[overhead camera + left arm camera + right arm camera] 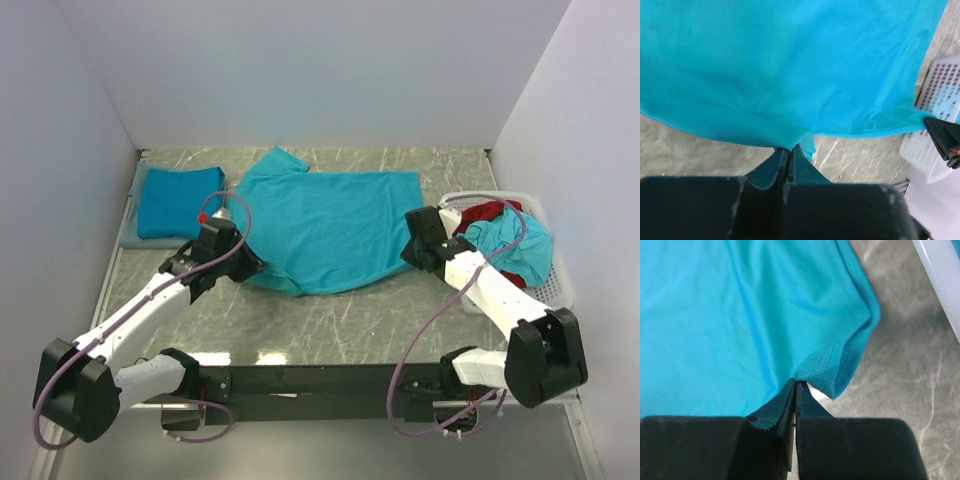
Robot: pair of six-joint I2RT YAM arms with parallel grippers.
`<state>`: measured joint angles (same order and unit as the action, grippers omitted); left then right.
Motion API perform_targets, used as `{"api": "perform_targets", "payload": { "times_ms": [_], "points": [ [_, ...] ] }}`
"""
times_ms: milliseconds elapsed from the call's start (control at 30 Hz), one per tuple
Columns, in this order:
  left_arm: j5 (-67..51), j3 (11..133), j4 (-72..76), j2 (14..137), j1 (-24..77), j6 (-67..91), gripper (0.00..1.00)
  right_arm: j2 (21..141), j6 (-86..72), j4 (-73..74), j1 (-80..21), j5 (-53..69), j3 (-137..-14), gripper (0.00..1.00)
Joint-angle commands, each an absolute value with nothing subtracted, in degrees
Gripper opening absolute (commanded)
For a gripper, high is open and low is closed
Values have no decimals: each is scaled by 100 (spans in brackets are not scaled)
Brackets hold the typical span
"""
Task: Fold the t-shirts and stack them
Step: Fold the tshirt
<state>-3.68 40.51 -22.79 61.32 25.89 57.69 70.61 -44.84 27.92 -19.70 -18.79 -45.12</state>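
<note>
Spread t-shirt (325,225) lies flat mid-surface (340,315), one sleeve toward the back wall. Left gripper (788,151): jaws pinched together on the shirt's near-left edge. Right gripper (795,386): jaws clamped on the hem at the shirt's right side, a small fold of cloth bunched at the tips. Folded t-shirt (178,200) sits far left on a grey pad (130,238). Third teal shirt (522,248) lies crumpled in the white basket (562,285) at the right edge, beside a red garment (488,212).

Plain white walls (320,70) enclose a grey-green marbled tabletop (330,320) on three sides, evenly lit.
</note>
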Motion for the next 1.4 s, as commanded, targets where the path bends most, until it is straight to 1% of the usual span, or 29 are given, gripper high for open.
{"api": "perform_targets", "payload": {
  "times_ms": [0, 200, 367, 800, 1100, 1233, 1267, 1300, 1333, 1367],
  "points": [
    [-97, 4570, -1995, 6319, 2427, 5537, 0, 7346, -4202, 2839, -1864, -1969, -5000, 2],
    [-412, 5000, -1635, 6942, 1908, 5265, 0, 7910, -4034, 2953, -1758, -1819, -5685, 2],
    [-650, 5518, -1503, 7505, 1556, 5028, 0, 8217, -3964, 3032, -1600, -1811, -5950, 2],
    [-1406, 6135, -783, 8823, 1099, 4816, 0, 9096, -3832, 3041, -1231, -1723, -6591, 2],
    [-1309, 6662, -545, 9561, 985, 4746, 0, 9659, -3823, 3059, -1055, -1644, -7048, 3],
    [-1257, 6837, -413, 9861, 932, 4790, 1, 9843, -3964, 3006, -1046, -1907, -7128, 4],
    [-1196, 6881, -404, 9957, 923, 4799, 7, 9887, -3973, 3006, -1028, -1959, -7206, 6],
    [-1161, 6917, -387, 10002, 923, 4738, 19, 9922, -3981, 2980, -1011, -1986, -7242, 15],
    [-1230, 7013, -387, 10054, 923, 4676, 34, 10001, -3981, 2971, -1019, -2021, -7286, 20],
    [-1187, 7118, -465, 10116, 923, 4641, 43, 10028, -3964, 2962, -1011, -2048, -7338, 22]
  ]
}}
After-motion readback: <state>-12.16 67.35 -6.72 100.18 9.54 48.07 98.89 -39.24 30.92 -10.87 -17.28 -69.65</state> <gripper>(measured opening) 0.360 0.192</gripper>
